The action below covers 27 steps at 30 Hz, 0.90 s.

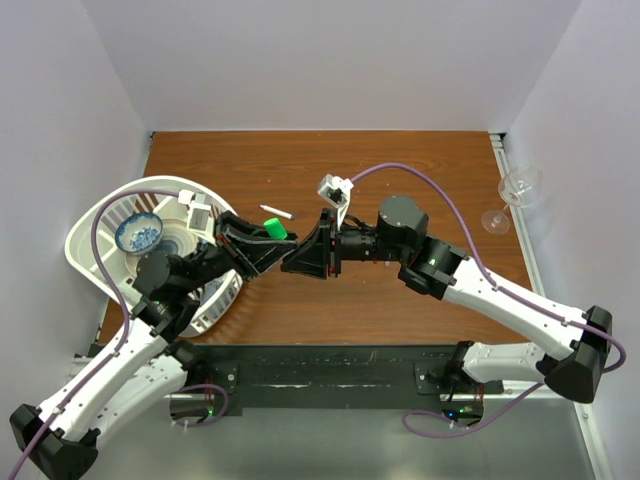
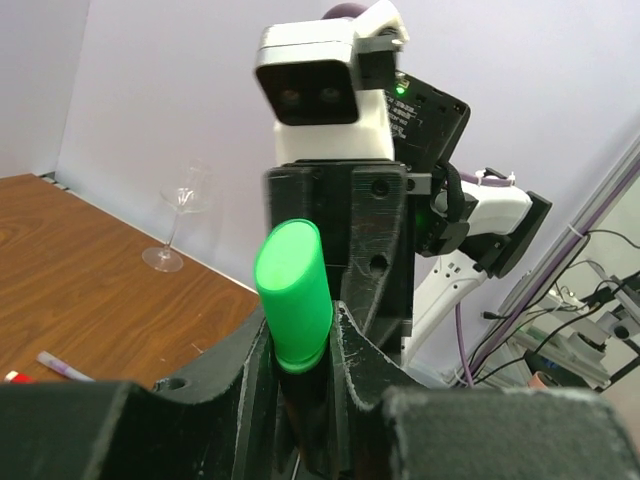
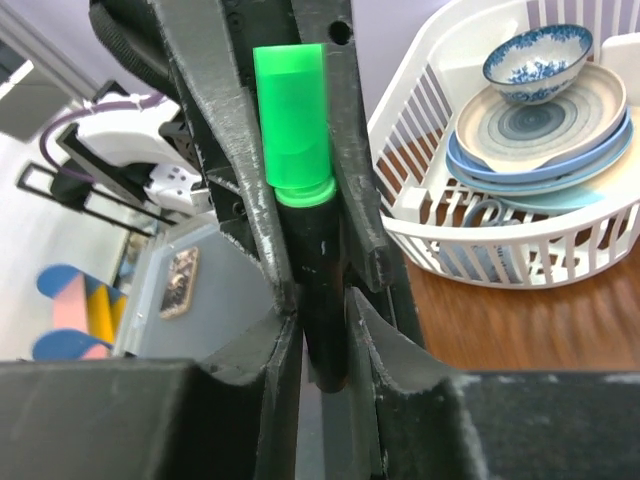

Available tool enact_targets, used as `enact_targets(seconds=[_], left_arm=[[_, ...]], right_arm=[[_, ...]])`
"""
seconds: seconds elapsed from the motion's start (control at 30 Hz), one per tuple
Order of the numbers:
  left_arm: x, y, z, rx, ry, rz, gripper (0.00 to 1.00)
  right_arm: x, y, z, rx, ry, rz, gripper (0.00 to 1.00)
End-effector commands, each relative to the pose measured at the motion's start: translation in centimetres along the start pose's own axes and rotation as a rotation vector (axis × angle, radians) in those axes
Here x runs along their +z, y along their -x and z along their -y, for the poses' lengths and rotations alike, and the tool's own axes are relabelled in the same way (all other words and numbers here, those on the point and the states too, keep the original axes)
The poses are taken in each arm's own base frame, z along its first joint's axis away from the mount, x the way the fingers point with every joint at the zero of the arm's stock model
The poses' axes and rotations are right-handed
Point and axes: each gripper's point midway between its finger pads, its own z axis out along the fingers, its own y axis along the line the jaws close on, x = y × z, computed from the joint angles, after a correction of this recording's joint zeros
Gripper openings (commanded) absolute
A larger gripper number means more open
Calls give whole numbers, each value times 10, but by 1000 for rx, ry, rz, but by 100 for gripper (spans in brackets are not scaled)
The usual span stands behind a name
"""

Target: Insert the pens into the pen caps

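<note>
Alignment first: with left jaws clamped just below cap [image 3: 290, 110] and right jaws pinching marker [image 3: 322, 290], push straight along its length, no tilting.

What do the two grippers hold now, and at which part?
One black marker: the right fingers clamp its black barrel, the left fingers too, just below its green cap.

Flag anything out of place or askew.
The white dish rack seems to overhang the left edge of the table; the wine glass stands close to its right edge. Nothing spilled or damaged shows.
</note>
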Motion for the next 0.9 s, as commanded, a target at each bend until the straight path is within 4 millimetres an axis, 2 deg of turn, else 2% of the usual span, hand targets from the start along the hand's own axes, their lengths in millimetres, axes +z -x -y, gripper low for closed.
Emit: enact_targets(seconds=[0.0, 0.03, 0.07, 0.1, 0.13, 0.23, 0.57, 0.73, 0.87], left_arm=[[4, 16, 13, 36, -46, 36, 0], [3, 17, 14, 42, -49, 35, 4], [3, 17, 15, 55, -48, 35, 14], [2, 19, 13, 58, -35, 41, 26], [1, 21, 12, 56, -11, 39, 46], [-3, 30, 14, 92, 18, 60, 66], [0, 46, 14, 126, 73, 57, 73], [2, 51, 16, 116, 71, 72, 72], [5, 51, 16, 97, 61, 72, 67]], right_arm=[[-2, 26, -22, -54, 53, 70, 0], [-4, 27, -22, -58, 49, 76, 0], [-4, 26, -22, -58, 48, 77, 0], [-5, 26, -23, -58, 49, 73, 0], [-6, 26, -24, -58, 49, 73, 0], [-7, 23, -25, -51, 58, 57, 0], [-9, 16, -31, -43, 97, 41, 0], [-12, 14, -33, -40, 99, 38, 0], [-14, 11, -32, -39, 98, 34, 0]])
